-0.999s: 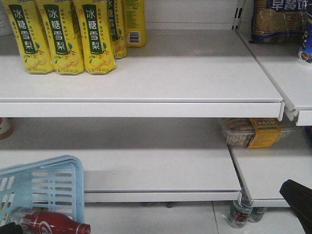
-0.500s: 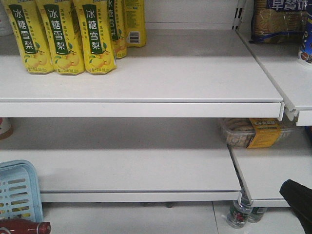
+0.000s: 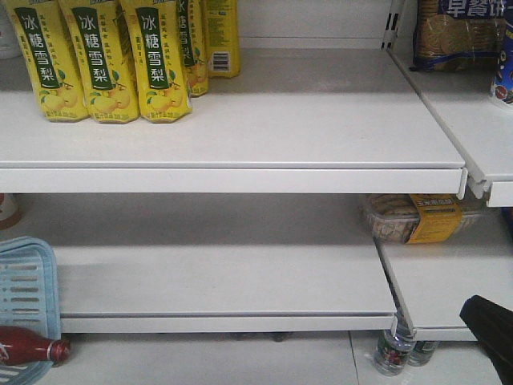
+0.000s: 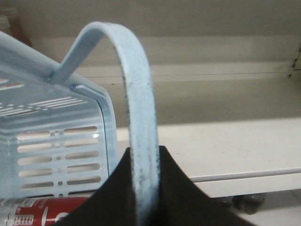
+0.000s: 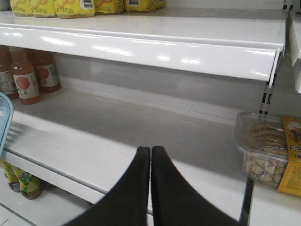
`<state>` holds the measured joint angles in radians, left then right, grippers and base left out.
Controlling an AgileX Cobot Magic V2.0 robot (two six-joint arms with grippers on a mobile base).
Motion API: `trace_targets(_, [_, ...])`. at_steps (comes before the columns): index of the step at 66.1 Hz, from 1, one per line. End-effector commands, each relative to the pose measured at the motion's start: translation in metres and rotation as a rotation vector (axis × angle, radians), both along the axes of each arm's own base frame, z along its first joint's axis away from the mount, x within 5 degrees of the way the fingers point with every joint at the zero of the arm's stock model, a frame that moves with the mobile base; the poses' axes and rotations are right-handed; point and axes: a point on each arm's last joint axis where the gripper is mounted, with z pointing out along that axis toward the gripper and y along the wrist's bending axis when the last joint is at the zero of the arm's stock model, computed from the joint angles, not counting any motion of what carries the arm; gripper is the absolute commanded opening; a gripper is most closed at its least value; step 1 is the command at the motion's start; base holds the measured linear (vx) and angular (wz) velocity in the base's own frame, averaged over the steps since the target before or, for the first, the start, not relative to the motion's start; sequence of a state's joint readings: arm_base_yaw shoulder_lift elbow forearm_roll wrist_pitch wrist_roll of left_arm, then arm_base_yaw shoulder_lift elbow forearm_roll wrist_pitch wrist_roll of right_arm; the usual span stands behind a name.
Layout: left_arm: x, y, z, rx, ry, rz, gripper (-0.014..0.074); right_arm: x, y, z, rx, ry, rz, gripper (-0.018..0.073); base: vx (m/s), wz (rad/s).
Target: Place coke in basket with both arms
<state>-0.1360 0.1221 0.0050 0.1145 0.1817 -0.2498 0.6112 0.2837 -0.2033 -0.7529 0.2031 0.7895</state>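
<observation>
pale blue basket (image 3: 28, 281) handle (image 4: 141, 122) is clamped in left fingers (image 4: 150, 197); right fingers (image 5: 150, 188) clenched near the shelf edge (image 5: 56, 172).

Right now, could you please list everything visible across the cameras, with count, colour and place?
coke: one, red, lying in the basket, lower left.
basket: one, pale blue, lower left, handle in the left gripper.
yellow drink bottles: at least five, top shelf, left.
snack tray: one, clear with yellow label, lower right shelf.
biscuit pack: one, blue, upper right shelf.
orange drink bottles: three, lower shelf, far left.
bottles on floor: two, clear.
left gripper: black, shut on the handle.
right gripper: black, shut, empty.
</observation>
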Motion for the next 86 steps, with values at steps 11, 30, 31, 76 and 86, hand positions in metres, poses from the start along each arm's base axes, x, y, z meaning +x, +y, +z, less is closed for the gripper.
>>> trace_targets(11, [-0.0064,0.0023,0.0187,0.028,-0.260,0.028,-0.0006,-0.0006,0.0029,0.0121,0.017,-0.056,0.032,-0.0010,0.00,0.00])
trace_targets(30, [-0.0097,0.0061,0.0181,0.035,-0.266,0.088,-0.0006,-0.0006,0.0029,0.0121,0.017,-0.056,0.032,-0.0010,0.00,0.00])
trace_targets(31, [-0.0097,0.0063,0.0181,0.036,-0.266,0.092,-0.0006,-0.0006,0.0029,0.0121,0.017,-0.056,0.032,-0.0010,0.00,0.00])
trace_targets(76, [-0.0098,0.0082,0.0185,0.042,-0.267,0.126,-0.0006,-0.0006,0.0029,0.0121,0.017,-0.056,0.032,-0.0010,0.00,0.00])
trace_targets(86, [-0.0099,0.0082,0.0199,0.042,-0.270,0.126,-0.0006,-0.0006,0.0029,0.0121,0.017,-0.056,0.032,-0.0010,0.00,0.00])
